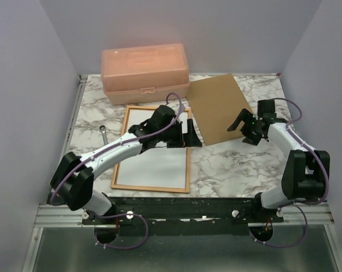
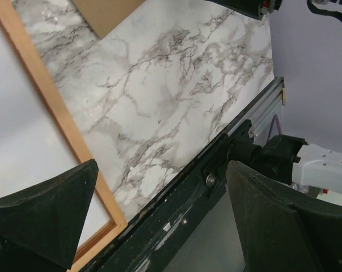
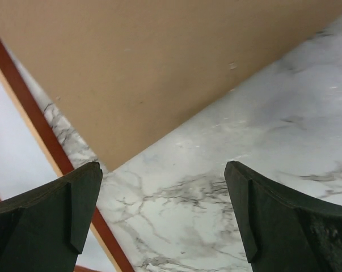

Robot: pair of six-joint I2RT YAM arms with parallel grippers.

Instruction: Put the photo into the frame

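The photo (image 1: 153, 161) lies white side up inside the frame (image 1: 150, 188), flat on the worktop (image 1: 233, 164). The frame's near rail runs close to the worktop's near edge, and its far rail is near the peach box (image 1: 145, 71). Bare marble lies open to its right, below the brown board (image 1: 219, 107). The left pincer (image 1: 191, 135) hangs over the right rail, jaws apart and empty. The right pincer (image 1: 241, 133) is over the board's edge, likewise apart. Pale walls close three sides.

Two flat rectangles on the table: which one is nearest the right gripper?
The plain brown backing board, rimless and lying askew. The wood-rimmed frame, white inside, lies farther left, under the left gripper.
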